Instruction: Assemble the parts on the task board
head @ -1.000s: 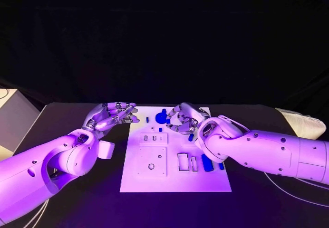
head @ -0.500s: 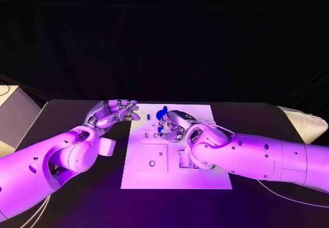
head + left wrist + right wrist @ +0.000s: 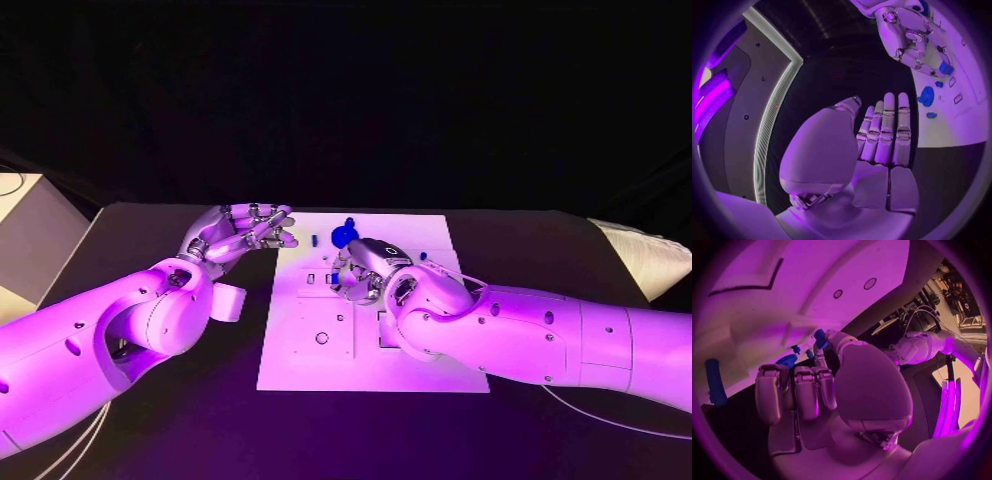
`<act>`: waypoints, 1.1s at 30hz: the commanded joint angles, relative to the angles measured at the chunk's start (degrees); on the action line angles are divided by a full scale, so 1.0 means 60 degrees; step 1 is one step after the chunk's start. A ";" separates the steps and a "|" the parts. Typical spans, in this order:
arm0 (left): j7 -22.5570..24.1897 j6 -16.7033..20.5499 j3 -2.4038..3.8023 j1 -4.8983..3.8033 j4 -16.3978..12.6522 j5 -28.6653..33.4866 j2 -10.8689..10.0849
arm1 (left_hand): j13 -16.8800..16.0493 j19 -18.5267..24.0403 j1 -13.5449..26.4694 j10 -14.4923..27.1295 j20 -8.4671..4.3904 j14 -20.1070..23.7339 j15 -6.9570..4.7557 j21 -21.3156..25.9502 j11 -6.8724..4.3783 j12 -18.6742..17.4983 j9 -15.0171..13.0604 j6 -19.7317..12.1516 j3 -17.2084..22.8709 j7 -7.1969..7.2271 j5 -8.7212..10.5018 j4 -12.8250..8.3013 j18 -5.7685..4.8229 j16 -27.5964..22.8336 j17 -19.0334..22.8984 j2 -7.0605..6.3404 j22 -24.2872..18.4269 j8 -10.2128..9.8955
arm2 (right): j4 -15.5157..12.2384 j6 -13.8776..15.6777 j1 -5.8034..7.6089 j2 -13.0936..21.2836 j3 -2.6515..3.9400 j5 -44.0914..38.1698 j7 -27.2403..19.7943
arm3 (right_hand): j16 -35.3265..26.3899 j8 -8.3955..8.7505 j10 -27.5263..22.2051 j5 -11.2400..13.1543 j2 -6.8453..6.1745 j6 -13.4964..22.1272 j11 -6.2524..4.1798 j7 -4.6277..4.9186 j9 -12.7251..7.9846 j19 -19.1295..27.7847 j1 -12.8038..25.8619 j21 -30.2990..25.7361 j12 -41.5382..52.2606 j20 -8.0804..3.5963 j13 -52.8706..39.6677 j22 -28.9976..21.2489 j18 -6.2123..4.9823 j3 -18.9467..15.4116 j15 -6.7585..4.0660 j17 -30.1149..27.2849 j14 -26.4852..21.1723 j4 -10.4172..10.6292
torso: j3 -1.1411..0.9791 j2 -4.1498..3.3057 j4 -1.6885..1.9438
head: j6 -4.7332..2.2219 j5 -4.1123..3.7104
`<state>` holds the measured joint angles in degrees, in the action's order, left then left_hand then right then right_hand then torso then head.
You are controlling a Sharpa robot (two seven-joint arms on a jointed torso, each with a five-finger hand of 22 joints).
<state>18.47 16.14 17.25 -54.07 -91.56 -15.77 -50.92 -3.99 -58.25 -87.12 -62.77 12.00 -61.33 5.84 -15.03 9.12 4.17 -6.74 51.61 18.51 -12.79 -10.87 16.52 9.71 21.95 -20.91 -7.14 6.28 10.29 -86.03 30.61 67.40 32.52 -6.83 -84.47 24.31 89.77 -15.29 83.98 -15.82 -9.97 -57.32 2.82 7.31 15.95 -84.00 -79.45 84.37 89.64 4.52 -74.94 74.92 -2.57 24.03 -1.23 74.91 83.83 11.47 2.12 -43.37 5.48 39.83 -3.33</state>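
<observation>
while the white task board (image 3: 433, 375) lies flat at the middle of the black table (image 3: 159, 420) in the head view, the right hand (image 3: 368, 270) is seen over the board's far half, fingers curled down, with a small blue part (image 3: 333, 277) pinched at the fingertips just above a row of small slots. the left hand (image 3: 242, 232) is held up beside the board's far left corner, fingers apart and pointing toward the board, with nothing in it. a round blue part (image 3: 343, 236) lies on the board just beyond the right hand. a pale padded object (image 3: 645, 255) rests at the table's right edge, well apart from the work.

in the left wrist view, the left hand (image 3: 879, 145) is shown flat and open, fingers straight and side by side, with nothing held. across from it the right hand (image 3: 911, 37) is seen with the blue part (image 3: 946, 68) at its fingertips over the board (image 3: 954, 125); the round blue part (image 3: 927, 96) and a smaller blue part (image 3: 932, 115) lie near.

in the right wrist view, the right hand (image 3: 817, 390) is seen with a blue part (image 3: 820, 338) pinched between thumb and a finger close to the board (image 3: 767, 315). a long blue part (image 3: 714, 382) stands nearer the board's edge.

the held part is judged light, stiff and smooth, so slipping or tilting is likely; it is best kept pinched by its sides. the right forearm hides the near slots.
</observation>
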 commanded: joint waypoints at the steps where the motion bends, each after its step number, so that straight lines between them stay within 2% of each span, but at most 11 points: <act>1: 0.0018 -0.0113 0.0005 0.0002 -0.0022 -0.0032 0.0013 | 0.0011 -0.0015 0.0026 -0.0062 -0.0021 0.0070 -0.0003 -0.0028 0.0010 -0.0039 0.0011 0.0047 0.0066 -0.0010 0.0048 -0.0006 0.0121 0.0032 -0.0010 -0.0072 0.0016 -0.0052 | 0.0060 -0.0060 -0.0045 -0.0048 0.0001 -0.0394 0.0159 | 0.0039 -0.0041 0.1004 -0.0068 -0.0040 -0.0093 -0.0052 -0.0036 0.0085 -0.0575 0.0071 -0.0041 0.0060 -0.0056 -0.2510 0.1376 0.0130 0.0022 -0.0067 0.2516 0.1028 -0.0026 | -0.0003 0.0003 -0.0011 | 0.0016 0.0004; 7: 0.0008 -0.0132 0.0005 0.0003 -0.0020 -0.0034 0.0013 | 0.0010 -0.0011 0.0041 -0.0069 -0.0020 0.0083 -0.0004 -0.0032 0.0008 -0.0040 0.0011 0.0052 0.0085 -0.0008 0.0049 -0.0007 0.0121 0.0046 -0.0031 -0.0080 0.0016 -0.0053 | 0.0183 0.0002 -0.0092 -0.0102 0.0001 -0.0502 0.0195 | 0.0039 -0.0041 0.1004 -0.0068 -0.0040 -0.0093 -0.0052 -0.0036 0.0085 -0.0575 0.0071 -0.0041 0.0060 -0.0056 -0.2510 0.1376 0.0130 0.0022 -0.0067 0.2516 0.1028 -0.0026 | 0.0006 0.0010 0.0005 | 0.0029 -0.0001; 25: -0.0015 -0.0171 0.0005 0.0003 -0.0020 -0.0040 -0.0002 | 0.0011 -0.0008 0.0053 -0.0069 -0.0019 0.0092 -0.0002 -0.0034 0.0009 -0.0042 0.0012 0.0052 0.0094 -0.0008 0.0050 -0.0005 0.0121 0.0054 -0.0042 -0.0084 0.0016 -0.0055 | 0.0513 0.0168 -0.0180 -0.0264 0.0001 -0.0605 0.0233 | 0.0039 -0.0055 0.1004 -0.0072 -0.0079 -0.0074 -0.0051 -0.0032 0.0091 -0.0576 0.0143 -0.0044 0.0060 -0.0061 -0.2510 0.1374 0.0129 0.0009 -0.0070 0.2516 0.1028 -0.0001 | 0.0018 0.0011 0.0002 | 0.0053 0.0001; 33: -0.0020 -0.0184 0.0005 0.0003 -0.0025 -0.0042 -0.0006 | 0.0011 -0.0008 0.0053 -0.0069 -0.0019 0.0092 -0.0002 -0.0034 0.0009 -0.0042 0.0012 0.0052 0.0094 -0.0008 0.0050 -0.0005 0.0121 0.0054 -0.0042 -0.0084 0.0016 -0.0055 | 0.0587 0.0141 -0.0205 -0.0321 0.0001 -0.0598 0.0222 | 0.0039 -0.0060 0.0995 -0.0056 -0.0130 -0.0031 -0.0046 -0.0025 0.0093 -0.0578 0.0228 -0.0046 0.0052 -0.0063 -0.2502 0.1374 0.0130 -0.0011 -0.0068 0.2516 0.1028 0.0032 | 0.0007 0.0012 -0.0010 | 0.0049 0.0016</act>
<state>18.16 16.03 17.25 -54.07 -91.57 -15.81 -51.01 -3.99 -58.25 -86.89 -62.78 12.00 -61.33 5.84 -15.03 9.12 4.16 -6.75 51.61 18.83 -12.79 -10.87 16.52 9.70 21.95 -21.10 -7.38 6.32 10.29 -82.65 32.05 66.39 30.64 -6.71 -87.45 25.17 89.77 -15.52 83.98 -16.10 -10.79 -57.40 2.82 7.04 16.57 -84.00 -78.64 84.37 89.64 4.52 -74.92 74.94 -2.57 24.03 -1.23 74.91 83.84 11.47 2.19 -43.31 5.45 40.15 -3.27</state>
